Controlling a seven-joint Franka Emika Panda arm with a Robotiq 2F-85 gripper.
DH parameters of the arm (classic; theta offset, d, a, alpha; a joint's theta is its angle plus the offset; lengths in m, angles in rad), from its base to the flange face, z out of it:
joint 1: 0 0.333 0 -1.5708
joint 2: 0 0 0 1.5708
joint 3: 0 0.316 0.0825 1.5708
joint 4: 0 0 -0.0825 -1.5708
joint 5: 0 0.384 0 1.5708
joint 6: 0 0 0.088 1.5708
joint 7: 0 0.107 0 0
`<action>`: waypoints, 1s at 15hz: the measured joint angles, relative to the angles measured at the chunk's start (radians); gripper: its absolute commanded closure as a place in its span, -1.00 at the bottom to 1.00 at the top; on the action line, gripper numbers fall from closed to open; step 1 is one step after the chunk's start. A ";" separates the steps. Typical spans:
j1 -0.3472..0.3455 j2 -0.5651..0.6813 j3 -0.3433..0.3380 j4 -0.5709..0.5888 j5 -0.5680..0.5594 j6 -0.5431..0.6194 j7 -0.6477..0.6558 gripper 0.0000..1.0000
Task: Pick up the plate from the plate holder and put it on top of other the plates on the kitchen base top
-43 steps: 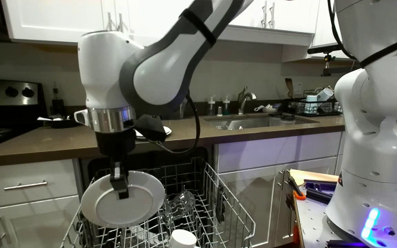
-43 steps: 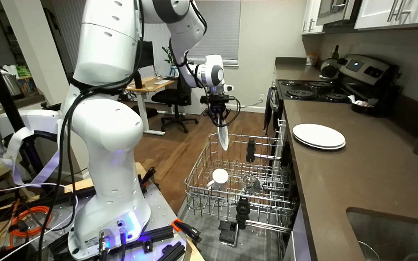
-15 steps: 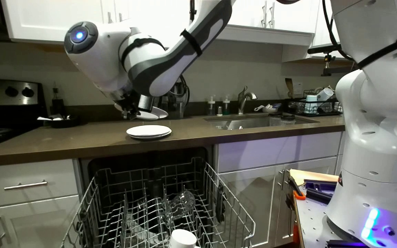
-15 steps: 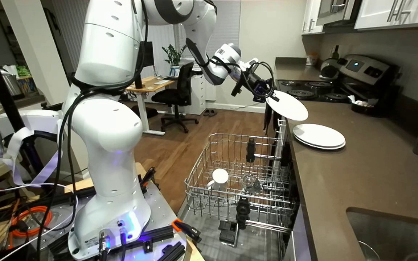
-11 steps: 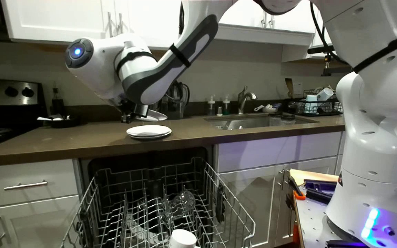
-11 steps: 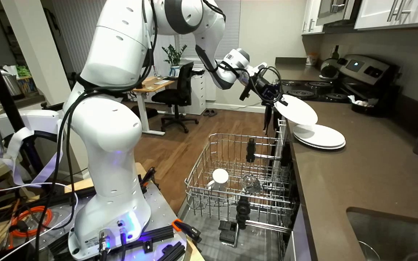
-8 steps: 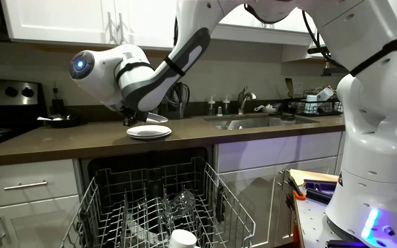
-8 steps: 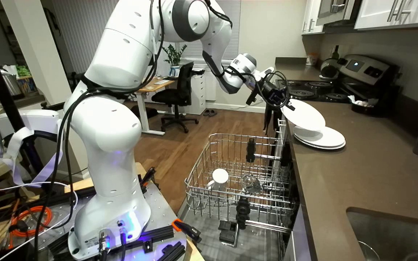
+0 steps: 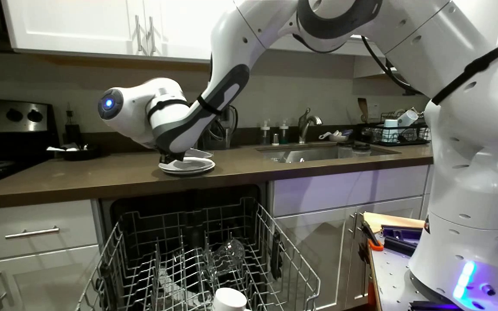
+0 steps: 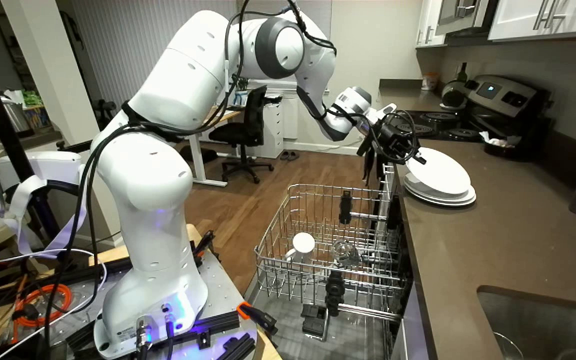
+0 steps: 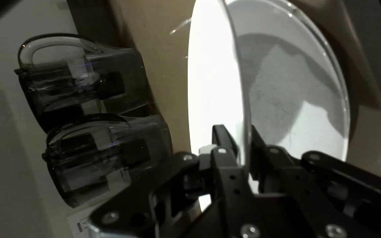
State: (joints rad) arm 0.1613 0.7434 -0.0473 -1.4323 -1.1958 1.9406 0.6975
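Note:
The plate (image 10: 440, 170) is white and round, held tilted over the pile of other plates (image 10: 469, 199). It also shows near edge-on in the wrist view (image 11: 212, 82), beside the pile (image 11: 286, 86) below it. My gripper (image 11: 240, 137) is shut on the plate's rim; in an exterior view the gripper (image 10: 415, 156) is at the plate's raised near edge. The plate's far lower edge overlaps the pile; I cannot tell if they touch. The pile lies on the brown kitchen base top (image 10: 518, 250) near its front edge. The wire plate holder (image 9: 292, 247) is pulled out below.
A white mug (image 9: 229, 299) and a clear glass (image 9: 231, 255) are in the basket. Two clear pitchers (image 11: 91, 82) stand behind the pile. The sink (image 9: 314, 154) is along the worktop, the stove (image 10: 438, 122) at its other end. Upper cabinets (image 9: 71, 26) hang above.
The held plate has moved from upright over the basket to tilted over the worktop. In the last second it has come down and across onto the pile's area, with the arm reaching lower.

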 measured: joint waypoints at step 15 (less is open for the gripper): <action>-0.015 0.129 -0.016 0.171 0.009 0.010 -0.002 0.86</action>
State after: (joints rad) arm 0.1463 0.8720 -0.0630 -1.2616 -1.1867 1.9505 0.6957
